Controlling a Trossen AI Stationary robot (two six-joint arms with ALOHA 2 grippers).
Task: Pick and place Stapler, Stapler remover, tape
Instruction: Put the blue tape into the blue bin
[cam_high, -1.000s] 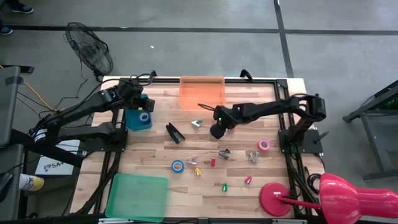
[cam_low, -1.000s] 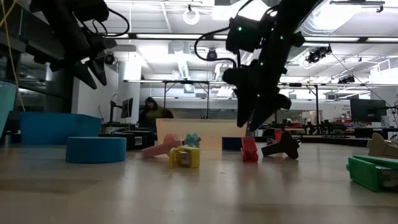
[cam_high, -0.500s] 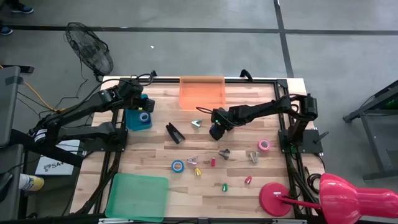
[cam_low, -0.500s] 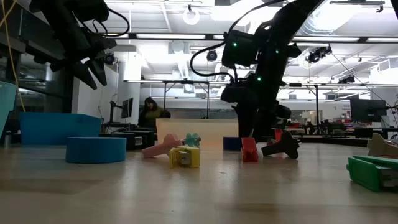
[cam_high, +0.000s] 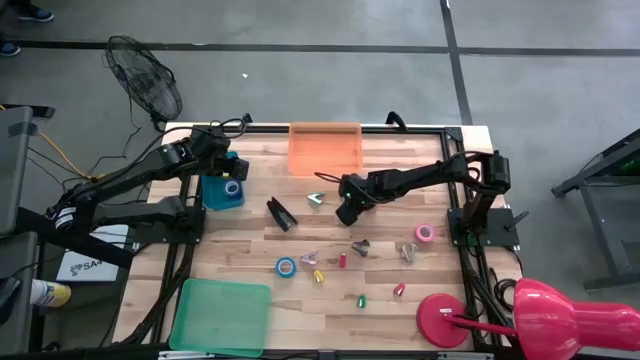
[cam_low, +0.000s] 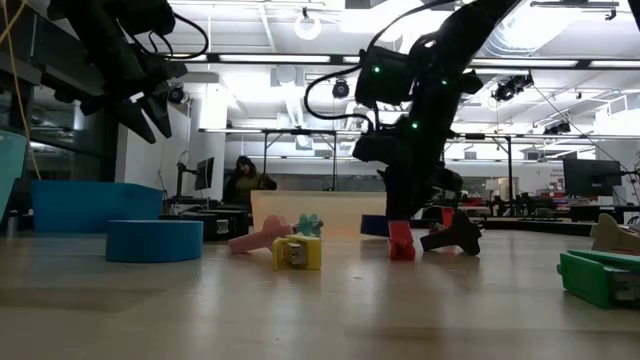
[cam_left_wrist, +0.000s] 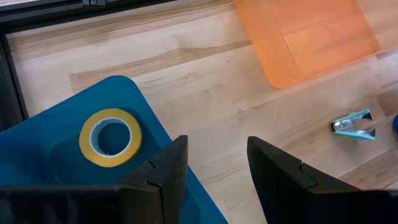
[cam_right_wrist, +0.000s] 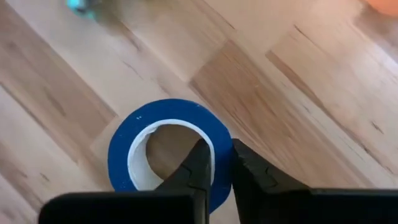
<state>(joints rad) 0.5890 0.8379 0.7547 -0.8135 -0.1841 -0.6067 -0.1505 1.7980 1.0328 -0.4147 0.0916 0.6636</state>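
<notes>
right tool pinching blue tape wall

blue tape roll lies flat on the table, mid-table just below the orange bin. right tool is closed across one side of its wall. thin pinch: roll may swing or slip on lifting. left tool, partly open and empty, hovers over the blue bin holding a yellow roll.
</notes>
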